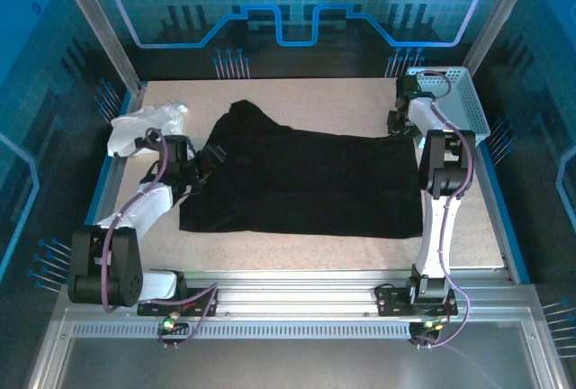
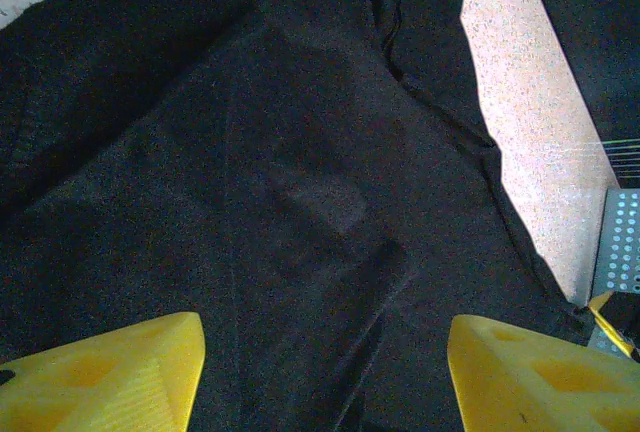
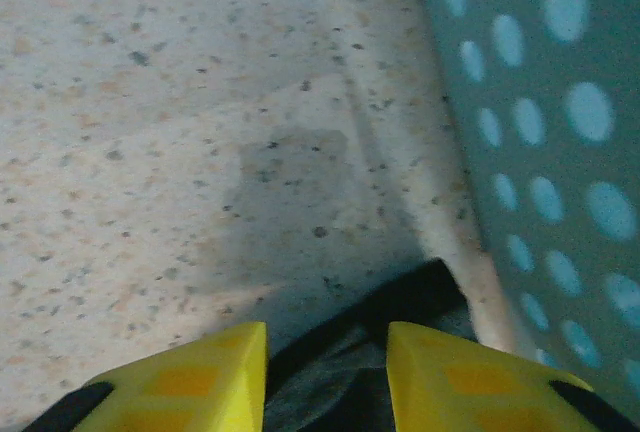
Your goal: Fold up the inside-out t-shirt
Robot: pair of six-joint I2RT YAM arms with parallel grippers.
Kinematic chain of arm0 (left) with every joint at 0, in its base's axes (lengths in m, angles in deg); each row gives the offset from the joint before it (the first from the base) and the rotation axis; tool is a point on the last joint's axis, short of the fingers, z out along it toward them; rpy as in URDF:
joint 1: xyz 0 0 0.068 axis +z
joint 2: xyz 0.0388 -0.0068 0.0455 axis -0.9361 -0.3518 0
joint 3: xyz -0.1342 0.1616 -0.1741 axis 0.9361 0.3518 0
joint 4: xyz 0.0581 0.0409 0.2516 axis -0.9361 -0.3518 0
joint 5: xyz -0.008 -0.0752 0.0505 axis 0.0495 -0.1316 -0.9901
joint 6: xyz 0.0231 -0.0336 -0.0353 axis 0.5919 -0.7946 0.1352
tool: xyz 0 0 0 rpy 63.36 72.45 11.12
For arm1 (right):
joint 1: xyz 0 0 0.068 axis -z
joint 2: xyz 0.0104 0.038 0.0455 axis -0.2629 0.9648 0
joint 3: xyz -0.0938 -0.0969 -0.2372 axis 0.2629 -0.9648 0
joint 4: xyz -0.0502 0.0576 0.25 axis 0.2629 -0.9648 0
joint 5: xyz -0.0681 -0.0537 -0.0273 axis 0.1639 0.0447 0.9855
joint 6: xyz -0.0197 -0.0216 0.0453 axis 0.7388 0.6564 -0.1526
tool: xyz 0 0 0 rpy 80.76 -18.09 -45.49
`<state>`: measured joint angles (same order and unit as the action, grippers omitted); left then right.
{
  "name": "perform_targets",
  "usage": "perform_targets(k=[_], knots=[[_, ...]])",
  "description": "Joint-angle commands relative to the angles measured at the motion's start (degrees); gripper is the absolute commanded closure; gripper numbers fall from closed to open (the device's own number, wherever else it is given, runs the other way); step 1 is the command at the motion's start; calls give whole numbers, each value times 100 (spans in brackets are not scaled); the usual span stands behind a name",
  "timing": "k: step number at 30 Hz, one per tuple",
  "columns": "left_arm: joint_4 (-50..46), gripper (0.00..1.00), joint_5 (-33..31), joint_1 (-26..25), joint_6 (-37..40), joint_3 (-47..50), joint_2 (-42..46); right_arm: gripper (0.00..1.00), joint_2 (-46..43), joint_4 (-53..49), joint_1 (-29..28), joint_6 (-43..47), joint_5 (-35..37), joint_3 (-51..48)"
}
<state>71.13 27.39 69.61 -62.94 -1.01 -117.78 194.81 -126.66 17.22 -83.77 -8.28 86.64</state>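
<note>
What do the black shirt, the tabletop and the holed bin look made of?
Black shirt: soft matte cloth; it creases and lies limp.
Tabletop: hard, speckled beige, perhaps stone-look laminate.
Holed bin: rigid pale sheet with round holes; plastic or metal, unclear.

A speckled beige table [image 1: 468, 227] holds a spread-out black t-shirt [image 1: 306, 182], a crumpled white plastic bag at far left and a perforated basket [image 1: 459, 96] at far right.
</note>
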Motion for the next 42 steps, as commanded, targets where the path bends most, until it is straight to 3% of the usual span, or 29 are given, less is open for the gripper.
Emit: perform_targets(k=[1, 6, 17, 20, 33, 42], knots=[[43, 34, 125, -21, 81, -169, -115, 55, -50, -233, -33, 110, 540, 211], [55, 34, 112, -21, 89, -133, -116, 49, 406, -577, -22, 122, 432, 687], [29, 33, 61, -21, 141, -117, -89, 51, 930, -1028, 43, 6, 324, 1206], [63, 34, 67, -21, 134, -120, -138, 57, 969, -1020, 109, -21, 140, 1209], [152, 33, 110, -21, 108, -508, -533, 98, 853, -719, 112, 73, -69, 1357], [192, 33, 129, -21, 44, -659, -636, 100, -76, -278, 92, 168, -75, 788]])
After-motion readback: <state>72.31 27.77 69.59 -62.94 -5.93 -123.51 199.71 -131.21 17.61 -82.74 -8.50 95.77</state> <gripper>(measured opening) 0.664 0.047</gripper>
